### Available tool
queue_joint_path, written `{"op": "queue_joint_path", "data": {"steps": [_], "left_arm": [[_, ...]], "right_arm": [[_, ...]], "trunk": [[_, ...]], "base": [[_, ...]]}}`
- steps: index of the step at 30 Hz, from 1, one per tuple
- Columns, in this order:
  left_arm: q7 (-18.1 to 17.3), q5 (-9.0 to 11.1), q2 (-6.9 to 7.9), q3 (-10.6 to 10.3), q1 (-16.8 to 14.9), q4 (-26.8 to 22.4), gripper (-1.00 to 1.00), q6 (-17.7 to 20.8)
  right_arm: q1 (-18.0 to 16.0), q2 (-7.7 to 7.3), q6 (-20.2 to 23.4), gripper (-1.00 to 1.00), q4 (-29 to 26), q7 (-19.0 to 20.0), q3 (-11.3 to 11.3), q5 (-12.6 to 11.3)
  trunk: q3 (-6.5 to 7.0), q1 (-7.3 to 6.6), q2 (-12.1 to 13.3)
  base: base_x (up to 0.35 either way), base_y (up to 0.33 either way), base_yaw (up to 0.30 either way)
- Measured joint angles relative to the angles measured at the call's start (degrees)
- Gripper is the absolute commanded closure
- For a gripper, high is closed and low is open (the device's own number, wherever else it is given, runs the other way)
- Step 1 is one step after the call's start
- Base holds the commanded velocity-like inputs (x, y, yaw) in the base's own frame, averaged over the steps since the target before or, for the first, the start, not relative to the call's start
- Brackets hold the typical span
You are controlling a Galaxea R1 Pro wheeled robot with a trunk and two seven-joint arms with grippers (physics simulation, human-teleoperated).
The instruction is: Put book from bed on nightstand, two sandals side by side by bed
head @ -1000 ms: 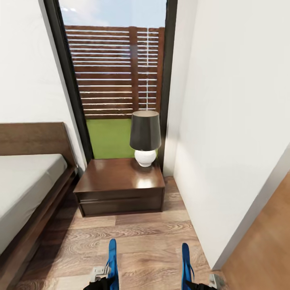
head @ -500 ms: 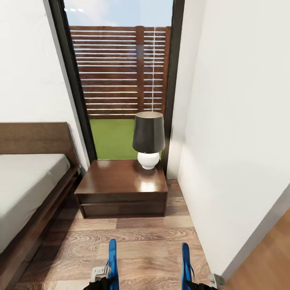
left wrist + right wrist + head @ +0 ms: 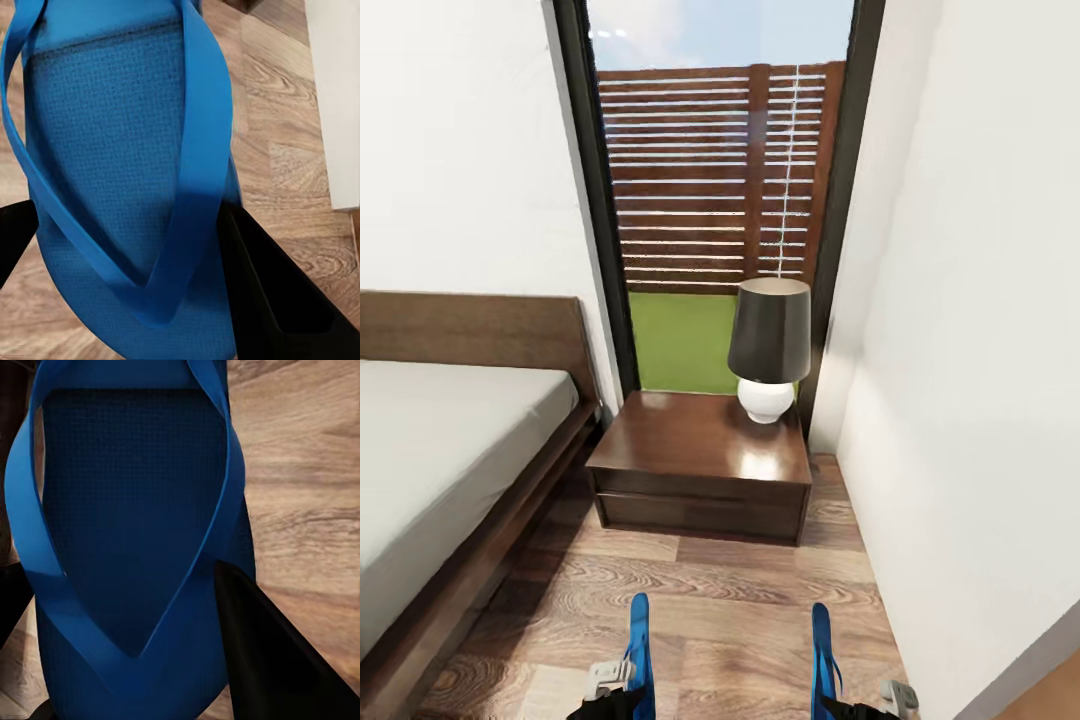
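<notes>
I carry one blue sandal in each hand. In the head view the left sandal (image 3: 639,640) stands on edge in my left gripper (image 3: 626,690), and the right sandal (image 3: 821,650) likewise in my right gripper (image 3: 840,702), both low above the wood floor. The left wrist view shows the sandal's sole and straps (image 3: 112,150) clamped between black fingers (image 3: 274,292). In the right wrist view the other sandal (image 3: 127,510) sits between fingers (image 3: 277,667). The bed (image 3: 450,440) lies ahead on the left, with the nightstand (image 3: 700,440) beside it. The book is out of view.
A dark-shaded lamp with a white base (image 3: 770,345) stands on the nightstand's far right corner. Behind it is a tall dark-framed window (image 3: 710,200). A white wall (image 3: 980,350) closes the right side. Wood floor (image 3: 720,590) stretches between me and the nightstand.
The whole picture has slid to the right, so the camera has turned left and shows more of the bed. Both sandals stay held in the same spots.
</notes>
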Motion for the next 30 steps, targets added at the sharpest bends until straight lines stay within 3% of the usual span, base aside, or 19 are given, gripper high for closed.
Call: {"op": "queue_joint_path", "data": {"steps": [30], "left_arm": [[-0.50, 0.11, 0.04, 0.09, 0.01, 0.00, 1.00, 0.49]], "right_arm": [[0.00, 0.06, 0.00, 1.00, 0.01, -0.09, 0.05, 0.03]], "trunk": [[0.00, 0.00, 0.00]], "base": [[0.000, -0.002, 0.289]]}}
